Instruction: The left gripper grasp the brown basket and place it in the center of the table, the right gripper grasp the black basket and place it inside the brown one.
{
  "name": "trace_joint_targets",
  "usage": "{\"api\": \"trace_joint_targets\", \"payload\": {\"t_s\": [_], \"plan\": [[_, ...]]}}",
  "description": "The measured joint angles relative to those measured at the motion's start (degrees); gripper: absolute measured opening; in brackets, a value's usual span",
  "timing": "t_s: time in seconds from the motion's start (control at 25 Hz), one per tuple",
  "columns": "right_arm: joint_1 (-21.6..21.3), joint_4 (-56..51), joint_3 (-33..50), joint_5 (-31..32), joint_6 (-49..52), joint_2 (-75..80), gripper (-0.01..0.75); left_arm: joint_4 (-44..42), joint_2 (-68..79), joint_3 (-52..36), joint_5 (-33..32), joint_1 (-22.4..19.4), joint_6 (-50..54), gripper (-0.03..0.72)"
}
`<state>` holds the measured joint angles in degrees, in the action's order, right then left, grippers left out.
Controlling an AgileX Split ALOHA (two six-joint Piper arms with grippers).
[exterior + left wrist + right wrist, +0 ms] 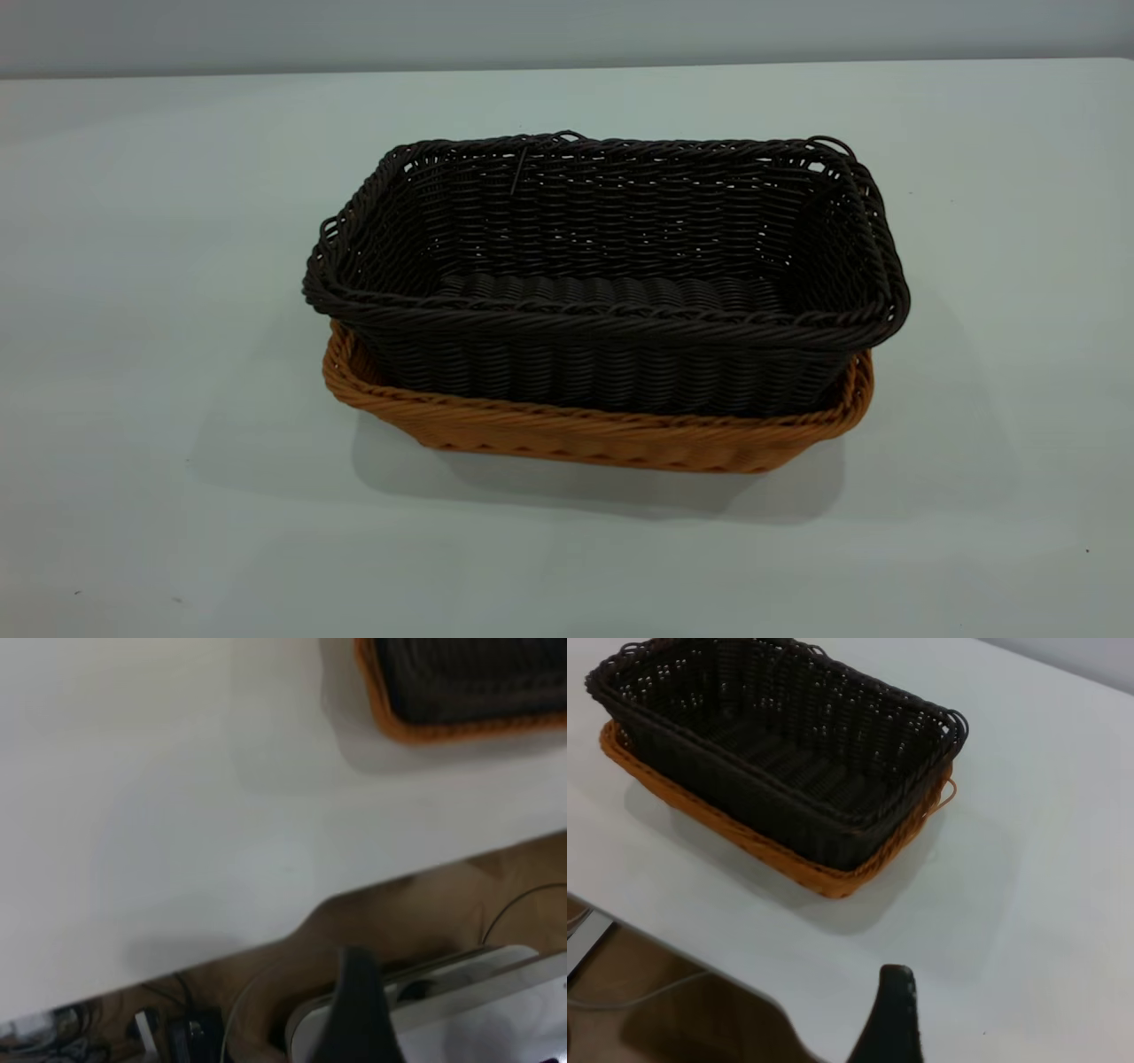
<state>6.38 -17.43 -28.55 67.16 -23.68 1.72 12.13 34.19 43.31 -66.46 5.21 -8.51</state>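
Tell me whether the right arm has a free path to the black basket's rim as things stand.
Probably yes. The black basket sits nested in the brown basket, its rim standing higher and uncovered, and only bare table lies between it and the right end effector.

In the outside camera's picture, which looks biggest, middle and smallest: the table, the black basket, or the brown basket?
1. The table: it fills nearly the whole view.
2. The black basket: nested inside the brown one, most of it showing.
3. The brown basket: only its rim and lower wall show, so its true size is unsure.
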Motion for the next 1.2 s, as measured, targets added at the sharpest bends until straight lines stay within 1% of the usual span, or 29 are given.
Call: {"api": "trace_joint_targets", "payload": {"t_s": [0.2,0.44,0.68,0.96,1.2], "plan": [[0.0,0.38,0.95,-0.62,1.13,-2.65,0.591,-3.52,-7.47,-7.17,3.31,0.0,0.0,0.519],[0.0,0.39,0.95,-0.94,2.41,-2.65,0.591,-6.69,-16.1,-13.29,7.18,0.0,1.24,0.519],[0.0,0.39,0.95,-0.94,2.45,-2.65,0.591,-7.9,-21.55,-14.06,6.6,0.0,4.27,0.519],[0.0,0.34,0.95,-0.94,2.45,-2.65,0.591,-17.18,-23.24,-15.26,3.5,0.0,17.72,0.519],[0.0,0.34,0.95,-0.94,2.45,-2.65,0.591,-19.05,-23.68,-15.26,3.06,0.0,20.38,0.519]]}}
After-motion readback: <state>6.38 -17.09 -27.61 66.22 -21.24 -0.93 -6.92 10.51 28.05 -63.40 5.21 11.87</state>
